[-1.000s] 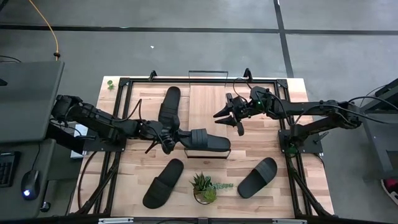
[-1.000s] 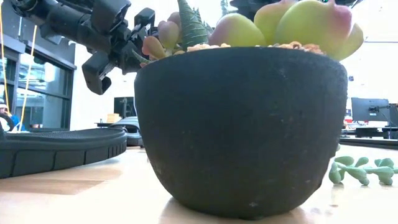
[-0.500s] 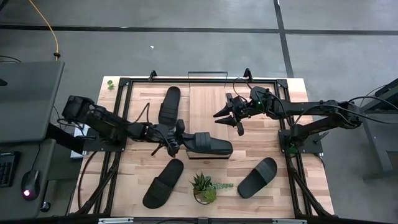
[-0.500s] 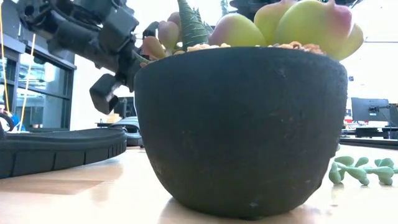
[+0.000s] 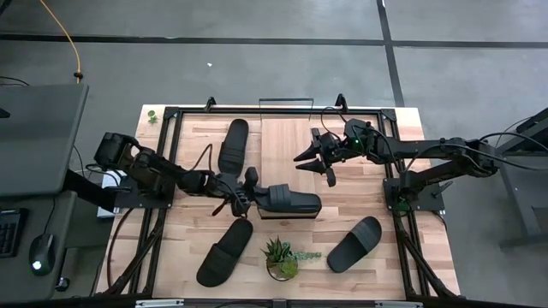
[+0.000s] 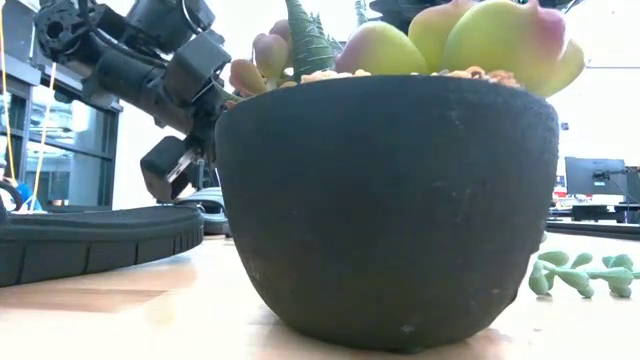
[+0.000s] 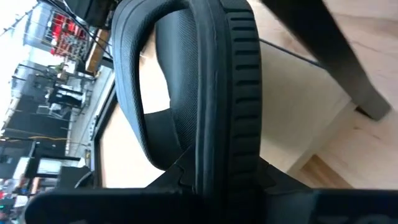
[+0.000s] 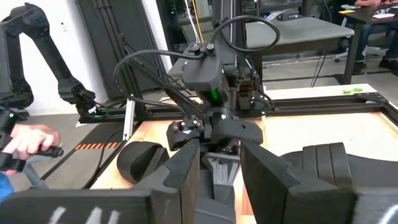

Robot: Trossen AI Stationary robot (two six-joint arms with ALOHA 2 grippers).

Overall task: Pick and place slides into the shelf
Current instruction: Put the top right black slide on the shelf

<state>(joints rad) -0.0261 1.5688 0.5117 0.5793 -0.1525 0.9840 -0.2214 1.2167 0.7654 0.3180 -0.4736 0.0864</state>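
My left fingers (image 5: 246,195) are clamped on the strap end of a black open-toe slide sandal (image 5: 289,200) with a wide ribbed strap, which lies across the front edge of the long light-wood shelf (image 5: 295,141) with thin black wire ends. A second black slide sandal (image 5: 233,145) lies on the tabletop beside that shelf, behind and to the left of the one I hold; two more, one to the left (image 5: 225,251) and one to the right (image 5: 354,244), wait on the wooden tabletop (image 5: 360,278) in front of the shelf, either side of a small potted succulent (image 5: 281,257). My right fingers (image 5: 318,160) hang parted and empty over the shelf's right half. The danger I judge: the sandal straddles the shelf's edge, so letting go now could tip it off, and my grip sits at one end, so it may swivel.
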